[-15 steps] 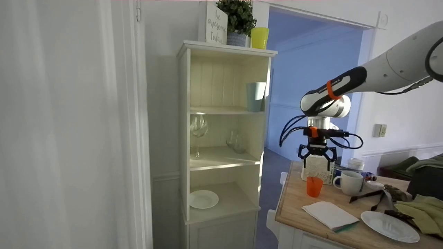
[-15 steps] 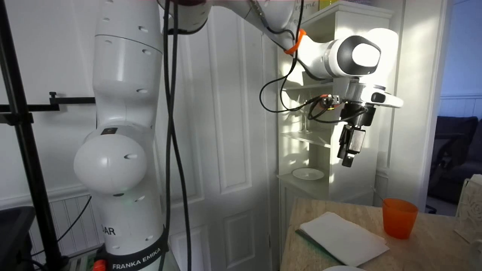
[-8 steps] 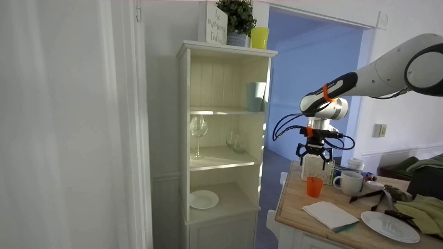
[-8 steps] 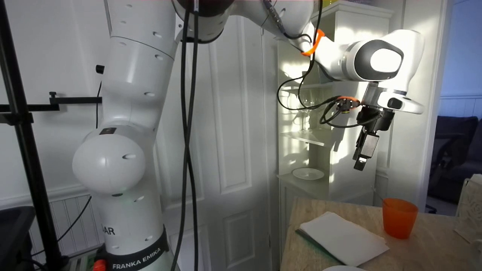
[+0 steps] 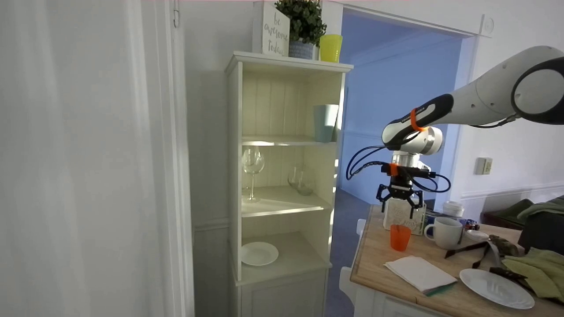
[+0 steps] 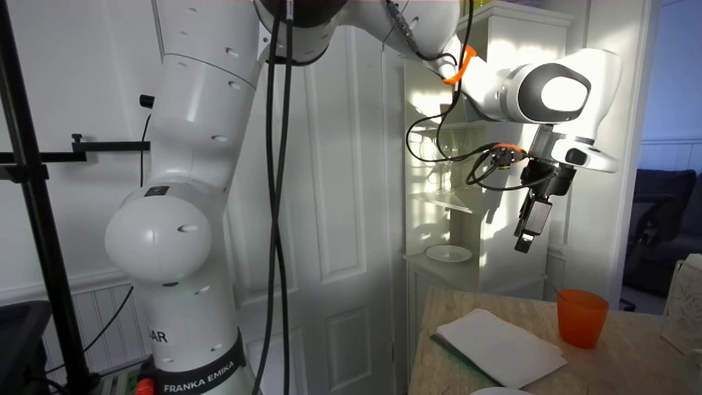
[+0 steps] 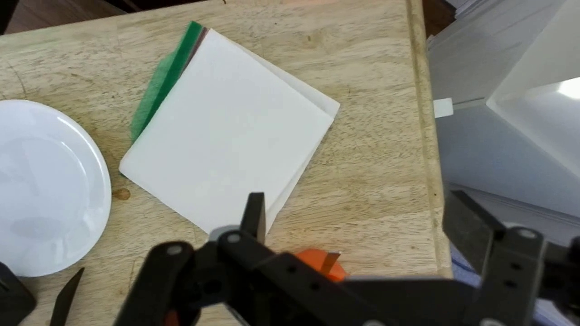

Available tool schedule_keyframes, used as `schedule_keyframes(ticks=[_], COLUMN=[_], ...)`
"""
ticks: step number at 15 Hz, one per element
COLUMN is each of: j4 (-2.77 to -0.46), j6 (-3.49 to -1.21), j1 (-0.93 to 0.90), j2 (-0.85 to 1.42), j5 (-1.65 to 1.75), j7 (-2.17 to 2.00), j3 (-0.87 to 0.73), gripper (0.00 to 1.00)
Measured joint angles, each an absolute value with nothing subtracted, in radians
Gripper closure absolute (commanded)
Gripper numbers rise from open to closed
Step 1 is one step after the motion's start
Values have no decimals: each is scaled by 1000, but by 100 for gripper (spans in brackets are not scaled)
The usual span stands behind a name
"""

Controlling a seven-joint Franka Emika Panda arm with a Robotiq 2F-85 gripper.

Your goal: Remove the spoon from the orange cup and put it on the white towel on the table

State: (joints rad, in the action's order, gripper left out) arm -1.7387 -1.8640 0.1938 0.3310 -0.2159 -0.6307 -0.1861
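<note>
The orange cup [image 5: 400,239] stands upright on the wooden table [image 5: 374,264]; it also shows in an exterior view [image 6: 582,319]. The spoon's thin handle [image 6: 549,282] sticks up out of the cup and leans over its rim; the rest of it is hidden. In the wrist view the orange cup [image 7: 311,258] is mostly hidden behind a gripper finger. The white towel [image 6: 499,348] lies flat beside the cup; it fills the middle of the wrist view [image 7: 231,127]. My gripper [image 5: 397,210] is open and empty, above the cup, with its fingers wide apart in the wrist view [image 7: 356,203].
A white plate [image 5: 496,288] lies beside the towel. A white mug [image 5: 446,233], dark utensils [image 5: 467,249] and a green cloth [image 5: 539,273] are on the same table. A pale patterned box [image 5: 401,216] stands behind the cup. A tall cream cabinet [image 5: 286,281] stands beyond the table edge.
My gripper has moved right in one exterior view and slightly left in the other, then a little lower. It stays open. The cup, spoon and towel have not moved.
</note>
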Motion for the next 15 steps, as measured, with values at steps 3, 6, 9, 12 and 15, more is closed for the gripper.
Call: schedule_keyframes(ticks=[3, 6, 9, 12, 15], j4=[-1722, -1705, -1690, -1672, -1651], j6=[-1866, -1872, -1872, -1871, -1870], j1=[208, 229, 247, 258, 268], j2=[371, 402, 422, 442, 467], j5=[-265, -322, -353, -357, -367], j7=[-621, -596, -578, -575, -574], j3=[-194, -196, -196, -199, -200], gripper=[0, 0, 0, 0, 0])
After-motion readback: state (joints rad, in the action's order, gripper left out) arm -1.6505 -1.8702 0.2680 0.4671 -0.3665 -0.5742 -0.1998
